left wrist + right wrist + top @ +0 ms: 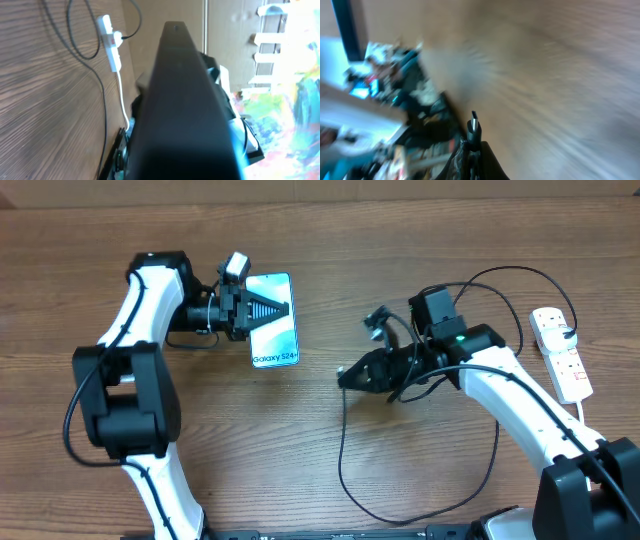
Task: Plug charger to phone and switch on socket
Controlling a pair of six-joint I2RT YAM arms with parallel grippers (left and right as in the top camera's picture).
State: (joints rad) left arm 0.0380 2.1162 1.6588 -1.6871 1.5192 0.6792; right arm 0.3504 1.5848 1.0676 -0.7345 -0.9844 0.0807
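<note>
Black and thin, the charger lay in slack loops on the table to the right of the phone. Its small connector tip poked out from the right tool, which was pinched closed on the cable end, a little right of the phone and apart from it. That cable looked light and limp, likely to trail and tug, while the tip itself seemed stiff. A hold close behind the tip, as here, would probably keep it from swinging off line. The phone, with its teal screen lit, sat in the left tool, whose jaws were closed over its upper part. In the left wrist view a dark slab, seen edge-on, filled the middle, which I took for the phone between the fingers. It was lifted clear of the table. It looked rigid, smooth and likely slippery, best clamped across its long edges with the port end left free; the port itself was not visible. Farthest right of the phone lay the white socket, a white plug with a black cord at its far end and a white cord leaving the near one.
</note>
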